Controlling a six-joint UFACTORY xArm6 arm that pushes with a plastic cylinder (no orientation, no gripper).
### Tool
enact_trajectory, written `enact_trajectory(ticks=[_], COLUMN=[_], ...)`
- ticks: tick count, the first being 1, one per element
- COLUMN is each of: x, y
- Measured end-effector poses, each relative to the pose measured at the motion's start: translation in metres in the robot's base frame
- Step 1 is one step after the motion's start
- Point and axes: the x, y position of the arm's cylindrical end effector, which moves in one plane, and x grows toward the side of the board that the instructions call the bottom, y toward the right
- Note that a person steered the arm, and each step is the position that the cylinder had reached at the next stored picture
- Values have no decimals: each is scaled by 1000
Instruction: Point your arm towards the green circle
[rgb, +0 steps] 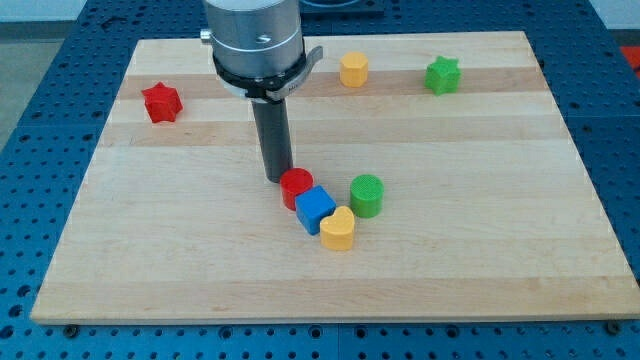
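The green circle (366, 195) is a short green cylinder on the wooden board (480, 240), just right of centre. My tip (277, 178) rests on the board to the left of it, touching or almost touching the upper left side of a red cylinder (296, 187). The red cylinder, a blue cube (314, 209) and a yellow heart-shaped block (338, 229) lie in a diagonal row between my tip and the view's bottom. The green circle stands apart, just right of that row.
A red star (160, 102) sits at the view's upper left. A yellow hexagonal block (353, 69) and a green star (442, 75) sit near the board's top edge. A blue perforated table surrounds the board.
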Motion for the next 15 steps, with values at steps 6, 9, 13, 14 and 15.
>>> enact_trajectory(ticks=[6, 9, 13, 14, 15], x=[20, 22, 22, 22, 23], y=[201, 156, 170, 165, 133])
